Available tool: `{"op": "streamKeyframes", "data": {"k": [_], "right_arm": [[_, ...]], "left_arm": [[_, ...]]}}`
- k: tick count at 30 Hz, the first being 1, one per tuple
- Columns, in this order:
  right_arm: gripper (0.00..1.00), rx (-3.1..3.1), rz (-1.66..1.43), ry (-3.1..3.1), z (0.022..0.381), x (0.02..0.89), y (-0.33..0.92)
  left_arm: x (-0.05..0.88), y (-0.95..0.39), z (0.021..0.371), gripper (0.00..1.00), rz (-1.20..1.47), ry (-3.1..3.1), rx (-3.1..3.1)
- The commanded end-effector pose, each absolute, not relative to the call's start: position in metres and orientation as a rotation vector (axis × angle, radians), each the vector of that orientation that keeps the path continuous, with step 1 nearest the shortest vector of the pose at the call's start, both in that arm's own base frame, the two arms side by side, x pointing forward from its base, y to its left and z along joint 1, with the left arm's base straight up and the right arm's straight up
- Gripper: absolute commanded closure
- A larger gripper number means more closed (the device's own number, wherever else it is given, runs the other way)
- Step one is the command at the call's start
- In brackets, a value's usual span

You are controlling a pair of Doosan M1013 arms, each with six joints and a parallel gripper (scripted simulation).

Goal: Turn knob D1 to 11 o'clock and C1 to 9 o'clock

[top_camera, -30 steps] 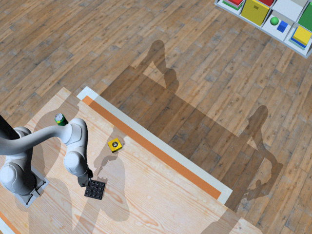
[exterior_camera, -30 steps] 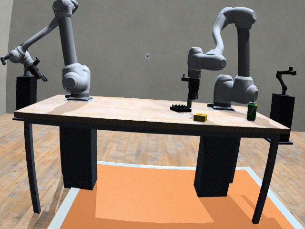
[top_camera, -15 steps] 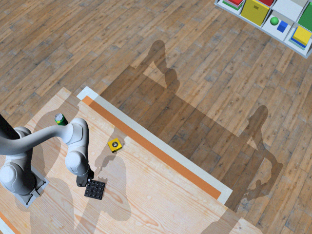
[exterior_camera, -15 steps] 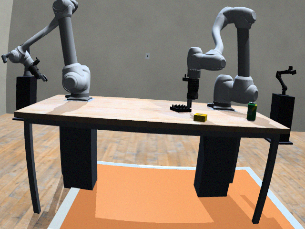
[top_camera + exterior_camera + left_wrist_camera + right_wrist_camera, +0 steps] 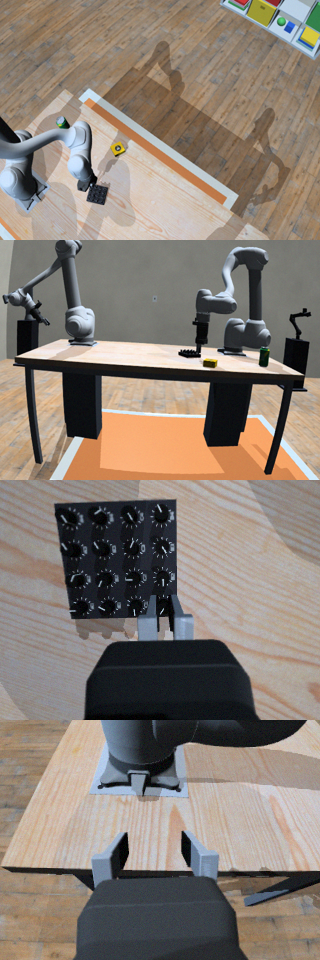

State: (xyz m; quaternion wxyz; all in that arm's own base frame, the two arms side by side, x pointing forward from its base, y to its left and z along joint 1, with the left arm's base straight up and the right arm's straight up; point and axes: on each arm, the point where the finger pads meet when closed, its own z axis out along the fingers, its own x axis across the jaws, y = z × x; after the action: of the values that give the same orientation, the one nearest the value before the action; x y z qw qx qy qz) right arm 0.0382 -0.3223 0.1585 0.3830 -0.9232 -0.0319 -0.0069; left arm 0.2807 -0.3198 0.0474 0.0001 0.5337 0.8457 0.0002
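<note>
Corner knob (image 5: 162,609) of the box (image 5: 97,194) (image 5: 189,353) (image 5: 119,562) lies within the left tool (image 5: 91,184) (image 5: 198,352) (image 5: 164,599), nearly closed and gripping it.

Knob box (image 5: 97,194) (image 5: 189,353) (image 5: 117,560): labels too small to read.

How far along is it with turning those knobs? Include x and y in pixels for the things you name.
Apparently done: knob C1 (image 5: 135,605), whose pointer seems to be at 9 o'clock. In hand: the corner knob, apparently D1 (image 5: 162,612), sits between the fingertips of the left gripper (image 5: 92,183) (image 5: 198,352) (image 5: 163,606). Left: probably finishing D1, as I can't confirm 11 o'clock, then letting go. The right gripper (image 5: 47,323) (image 5: 154,842) is open, away from the box (image 5: 97,194) (image 5: 189,355) (image 5: 120,560).
</note>
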Motion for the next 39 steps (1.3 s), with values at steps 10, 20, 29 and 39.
{"op": "streamKeyframes", "data": {"k": [10, 20, 29, 39], "right_arm": [[0.00, -2.355, -0.018, -0.081, 0.1588, 0.0383, -0.3226], [0.00, -2.355, -0.018, -0.081, 0.1588, 0.0383, -0.3226], [0.00, -2.355, -0.018, -0.081, 0.1588, 0.0383, -0.3226], [0.00, -2.355, -0.018, -0.081, 0.1588, 0.0383, -0.3226]], "left_arm": [[0.2811, -0.3201, 0.0479, 0.70, 0.000, 2.624, 1.726], [0.2811, -0.3201, 0.0479, 0.70, 0.000, 2.622, 1.729], [0.2811, -0.3201, 0.0479, 0.54, 0.000, 2.622, 1.729], [0.2811, -0.3201, 0.0480, 0.54, 0.000, 2.622, 1.729]]}}
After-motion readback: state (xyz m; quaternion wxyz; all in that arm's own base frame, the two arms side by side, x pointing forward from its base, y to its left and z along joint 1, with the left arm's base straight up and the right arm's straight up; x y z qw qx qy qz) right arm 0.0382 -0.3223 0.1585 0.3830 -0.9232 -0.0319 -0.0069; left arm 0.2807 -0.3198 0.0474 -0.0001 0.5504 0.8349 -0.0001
